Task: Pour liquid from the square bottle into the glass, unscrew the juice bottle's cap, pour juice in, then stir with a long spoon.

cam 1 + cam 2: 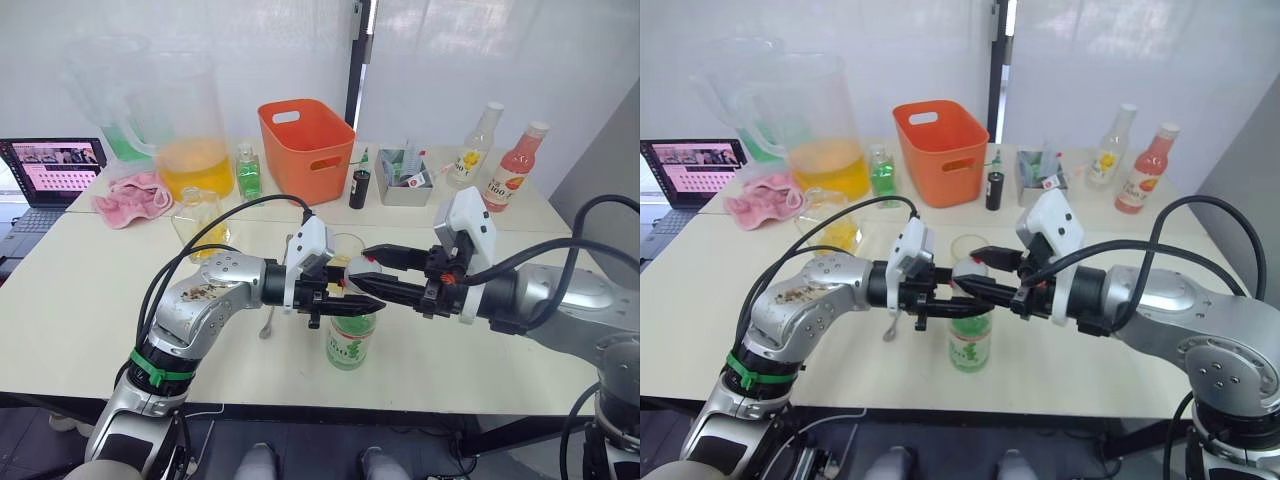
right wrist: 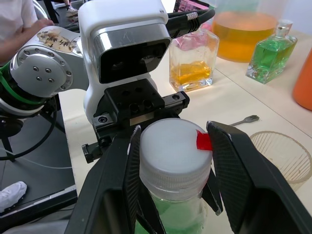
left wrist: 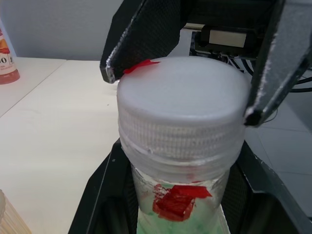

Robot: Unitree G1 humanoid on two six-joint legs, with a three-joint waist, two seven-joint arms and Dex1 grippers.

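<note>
The juice bottle stands upright near the table's front edge, green-and-white label facing me. My left gripper is shut on its neck just under the cap, which is white with a red mark. From the right, my right gripper is shut on the cap, one finger on each side. The glass stands just behind the bottle, with the grippers covering part of it. The square bottle with yellow-orange liquid is at the back left. The long spoon lies on the table left of the juice bottle.
Along the back stand a huge pitcher, a small green bottle, an orange basket, a small dark bottle, a grey box, a yellow-labelled bottle and a pink-red bottle. A pink cloth and laptop are at the left.
</note>
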